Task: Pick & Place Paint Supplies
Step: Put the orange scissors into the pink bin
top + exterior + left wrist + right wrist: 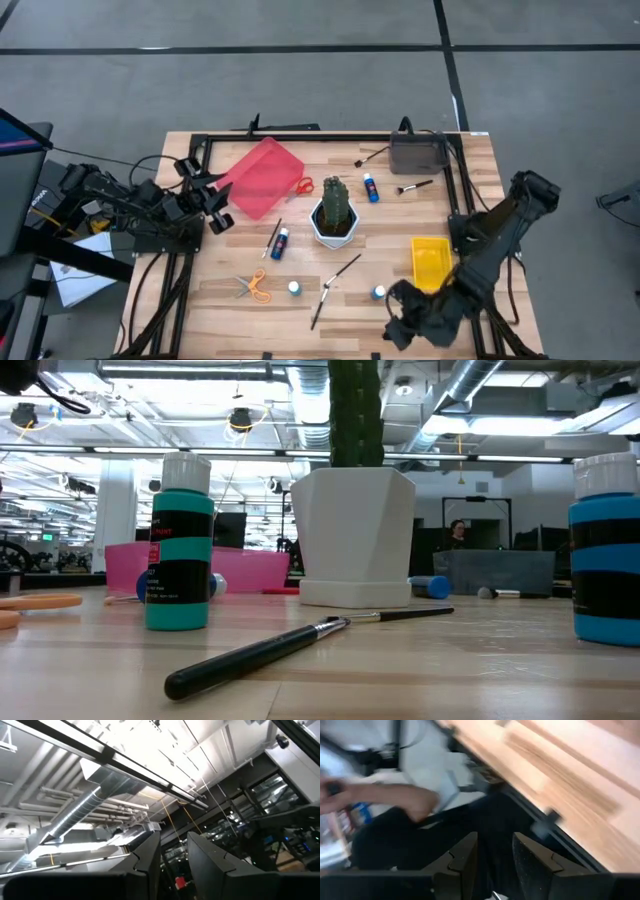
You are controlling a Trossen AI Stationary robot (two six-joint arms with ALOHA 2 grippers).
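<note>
Paint supplies lie scattered on the wooden table. A blue bottle (280,243) lies beside a thin brush (272,238). Two capped bottles (295,288) (379,292) stand near the front, either side of a dark brush (333,290). Orange scissors (255,287) lie flat at the front left. Another bottle (371,187) and two brushes (412,186) (372,155) lie farther back. My left gripper (218,215) (174,837) is open at the table's left edge, tipped upward at the ceiling. My right gripper (400,325) (495,837) is open over the near edge, holding nothing.
A green cactus in a white pot (335,212) stands mid-table. A pink tray (262,177) with red-handled scissors (303,186) at its rim lies at the back left, a grey bin (418,153) at the back right, a yellow bin (430,262) at the right. A person's arm (395,800) shows beyond the near edge.
</note>
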